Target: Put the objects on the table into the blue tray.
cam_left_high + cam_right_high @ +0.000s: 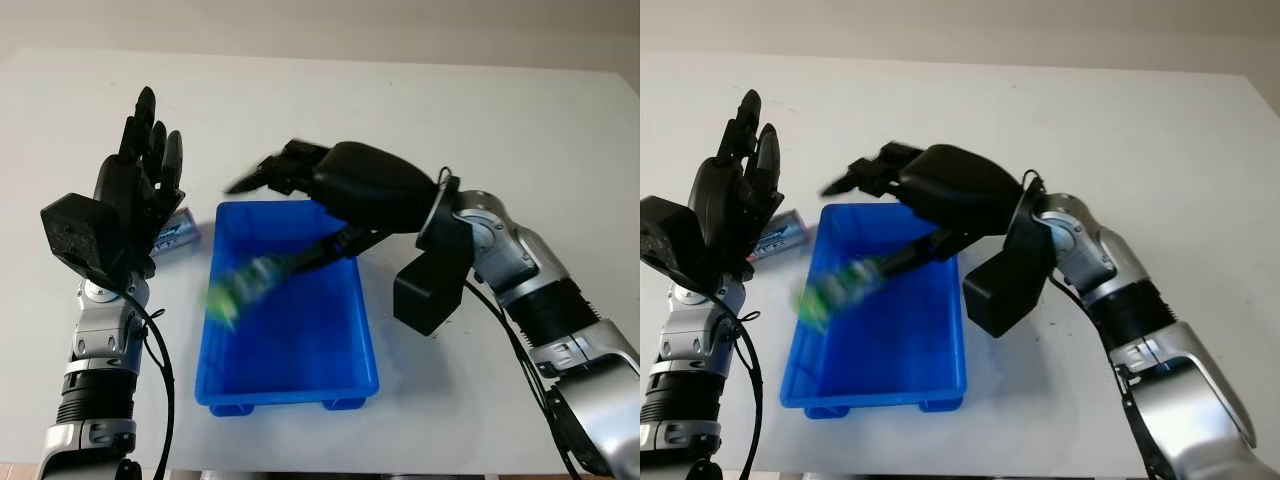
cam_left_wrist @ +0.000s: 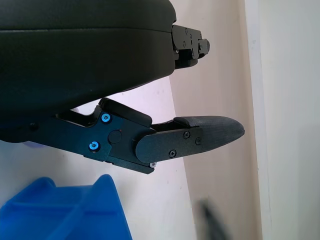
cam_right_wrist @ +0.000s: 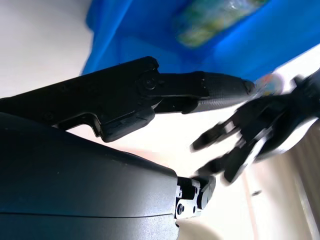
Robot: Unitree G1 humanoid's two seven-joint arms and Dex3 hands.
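Blue tray sits under my right hand, released above a green packet falling inside — it could bounce out; my left hand, open, waits beside the tray.

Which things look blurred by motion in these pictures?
In the left eye view, the green object over the blue tray is smeared, and so are the right hand's fingertips. In the right wrist view, the left hand is blurred.

A white table fills most of the frame. A pale beige wall spans the top edge. Illumination is even and diffuse.
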